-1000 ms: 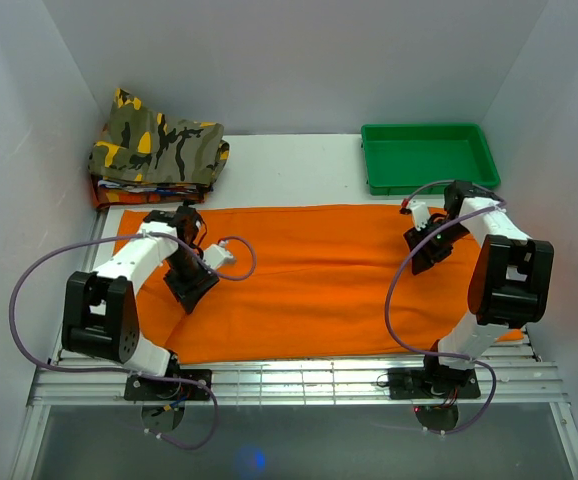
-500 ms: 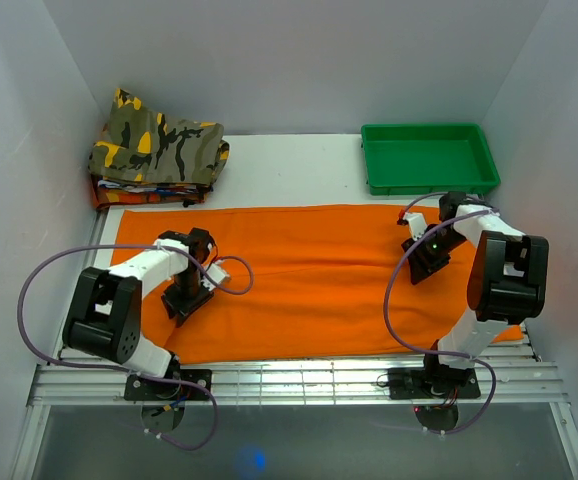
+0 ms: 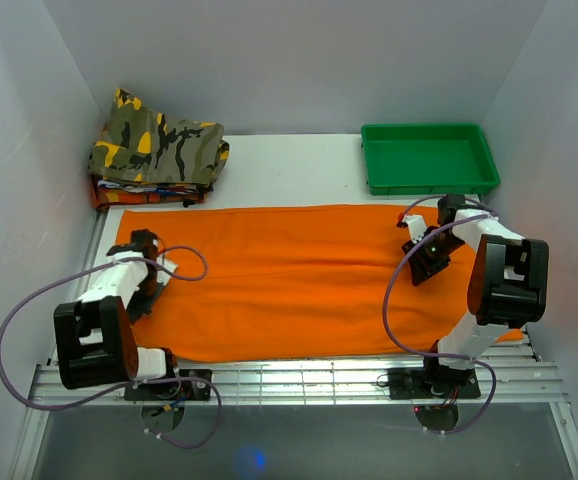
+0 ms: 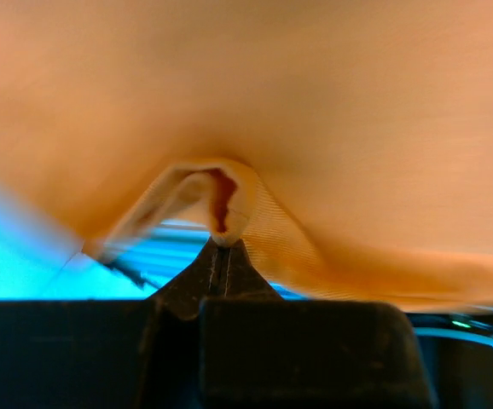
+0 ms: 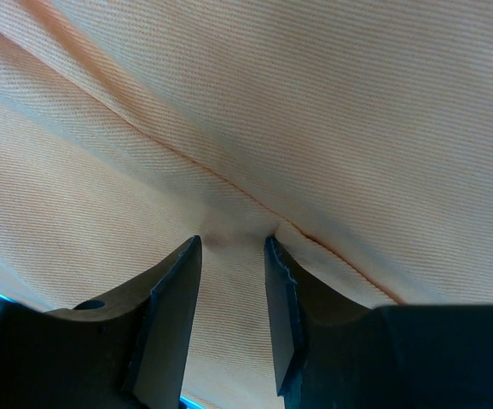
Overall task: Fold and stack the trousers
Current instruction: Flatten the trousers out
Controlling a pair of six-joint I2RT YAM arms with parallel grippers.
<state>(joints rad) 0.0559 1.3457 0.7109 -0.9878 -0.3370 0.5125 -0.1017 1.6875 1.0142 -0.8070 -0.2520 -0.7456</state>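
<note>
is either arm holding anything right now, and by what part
The left gripper has its jaws shut on a pinched-up fold of the trousers near their left end. The right gripper holds nothing: its jaws stand open over a seam.

back left: you are looking at a folded camouflage garment (image 3: 159,148) sitting on top of more folded cloth (image 3: 134,192) that is showing orange edges | back right: a green tray (image 3: 424,155) is resting on the white table (image 3: 289,170), well apart from that pile | near edge: a slatted metal rack (image 3: 299,378) is running across your view
</note>
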